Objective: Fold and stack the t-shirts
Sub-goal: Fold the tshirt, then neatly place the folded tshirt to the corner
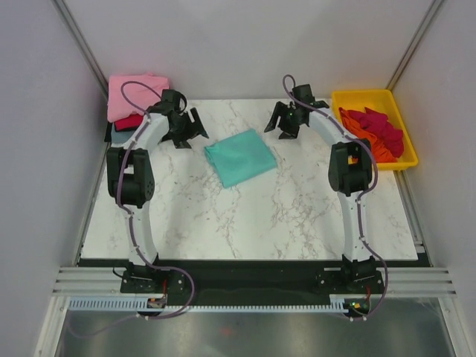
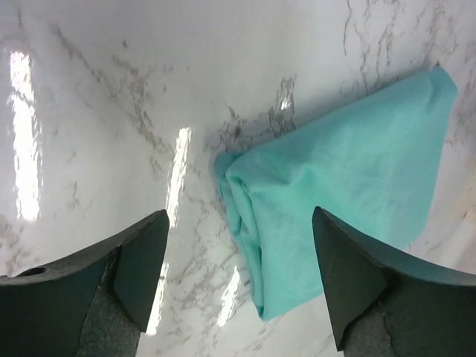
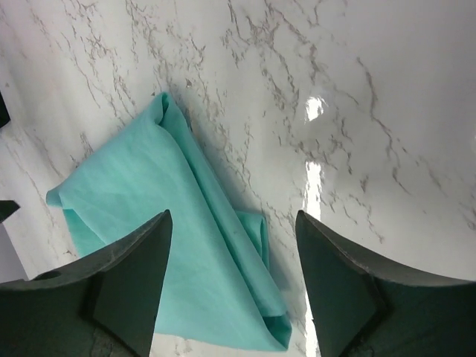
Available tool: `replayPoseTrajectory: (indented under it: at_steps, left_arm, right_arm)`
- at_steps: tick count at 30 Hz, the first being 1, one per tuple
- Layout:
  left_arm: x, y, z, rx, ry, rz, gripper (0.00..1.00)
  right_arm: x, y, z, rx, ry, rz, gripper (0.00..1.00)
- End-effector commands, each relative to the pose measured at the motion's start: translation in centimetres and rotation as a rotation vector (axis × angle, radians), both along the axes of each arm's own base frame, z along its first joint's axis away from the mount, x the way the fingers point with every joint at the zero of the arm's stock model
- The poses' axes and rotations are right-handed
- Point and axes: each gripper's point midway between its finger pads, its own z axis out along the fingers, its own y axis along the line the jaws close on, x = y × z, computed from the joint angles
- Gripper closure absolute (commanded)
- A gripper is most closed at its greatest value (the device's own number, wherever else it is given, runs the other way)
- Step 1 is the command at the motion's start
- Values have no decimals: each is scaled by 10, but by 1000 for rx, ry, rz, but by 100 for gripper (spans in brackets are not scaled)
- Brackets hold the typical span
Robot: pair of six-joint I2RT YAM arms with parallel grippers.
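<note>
**Folded teal shirt lies free between two open pincers**

The teal shirt [image 1: 240,156] lies folded flat on the marble counter [image 1: 223,223]. It sits in the far half, about midway between left and right. It is a compact, nearly square packet set askew. Its slightly longer sides run from nearer-left to farther-right, so one corner points toward the arm bases and the opposite corner toward the far edge.

The left pincer [image 2: 240,210] hovers just left of the shirt and a little farther back. Its fingers are spread wide with nothing gripped between them. Its wrist view shows the shirt's layered, folded end below the gap, with the cloth stretching away toward the upper right, past the right-hand finger.

The right pincer [image 3: 233,212] hangs on the other side, near the shirt's far-right corner. Its fingers are likewise apart and hold nothing. In its wrist view the shirt runs as a band from upper left to lower right, with a small bunched fold along its right edge. In the top view neither pincer touches the cloth.

At the counter's far-left corner lies a pink shirt [image 1: 137,93], with a crimson shirt [image 1: 128,121] showing just in front of it. Beside the far-right corner, a yellow tray [image 1: 364,94] holds loose red shirts [image 1: 387,130] lying on an orange shirt [image 1: 362,137].
</note>
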Motion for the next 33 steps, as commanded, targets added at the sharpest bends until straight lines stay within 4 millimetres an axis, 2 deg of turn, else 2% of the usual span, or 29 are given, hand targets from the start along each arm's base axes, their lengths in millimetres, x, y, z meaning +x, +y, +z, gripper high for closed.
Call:
replayPoseTrajectory:
  at_steps: [1,2,3,4,5,6,7,8,9,10,11,13,14,15,16,17,18,19,20,21,22,25,29,30,32,33]
  left_arm:
    - [-20,10,35,26,-84,7,16]
    - [-21,4,46,-11,-138,1,16]
    - [-40,1,24,-34,-94,6,16]
    - [-46,-3,19,-59,-102,-1,16]
    - [-40,-12,31,-105,-185,-22,16]
    - [-55,-14,10,-125,-142,-16,16]
    - [-58,-17,6,-148,-144,-18,15]
    - [-55,-24,7,-187,-177,-32,15]
    - [-62,-26,-7,-208,-146,-22,16]
    - [-61,-29,-12,-222,-143,-21,16]
    - [-58,-33,-13,-245,-160,-29,17]
    - [-58,-38,-26,-275,-139,-18,17]
    - [-58,-42,-29,-293,-136,-21,18]
    - [-56,-44,-35,-301,-131,-8,18]
    - [-55,-44,-38,-296,-129,-2,18]
    - [-54,-45,-45,-295,-120,8,18]
    - [-53,-44,-45,-288,-124,16,18]
    - [-52,-42,-51,-274,-120,33,18]
    - [-51,-41,-54,-273,-115,49,19]
    - [-51,-41,-56,-272,-110,59,19]
    - [-51,-41,-64,-267,-95,69,22]
    - [-46,-45,-71,-271,-79,87,31]
    - [-39,-45,-83,-250,-65,124,43]
    - [-36,-45,-83,-246,-68,127,51]
    - [-27,-44,-81,-234,-74,135,60]
    - [-25,-44,-87,-229,-63,136,68]
  right_arm:
    - [-8,-10,57,-57,-136,14,25]
    - [-22,-15,57,-72,-122,17,24]
    - [-28,-20,56,-91,-122,16,24]
    - [-33,-23,75,-89,-166,11,25]
    - [-51,-28,54,-105,-115,13,24]
    - [-60,-30,53,-107,-119,14,24]
    - [-64,-29,74,-83,-180,18,24]
    - [-86,-33,51,-88,-126,25,24]
    - [-95,-32,50,-73,-125,28,24]
    - [-101,-26,67,-23,-177,44,24]
    - [-124,-27,43,-14,-121,55,24]
    - [-138,-21,53,38,-174,77,24]
    - [-161,-21,31,36,-124,87,24]
    - [-166,-22,29,41,-137,86,24]
    - [-185,-25,19,40,-114,86,25]
    - [-189,-23,25,51,-146,92,25]
    - [-200,-25,12,47,-109,93,25]
    - [-204,-24,17,59,-135,97,25]
    - [-220,-23,5,61,-106,105,25]
    - [-223,-23,4,64,-116,107,25]
    - [-234,-23,-3,63,-102,113,25]
    - [-251,-20,-16,53,-85,137,25]
    - [-266,-15,-33,51,-57,159,25]
    - [-267,-13,-35,57,-56,160,25]
    - [-275,-12,-41,57,-46,168,25]
    - [-275,-11,-43,61,-53,168,25]
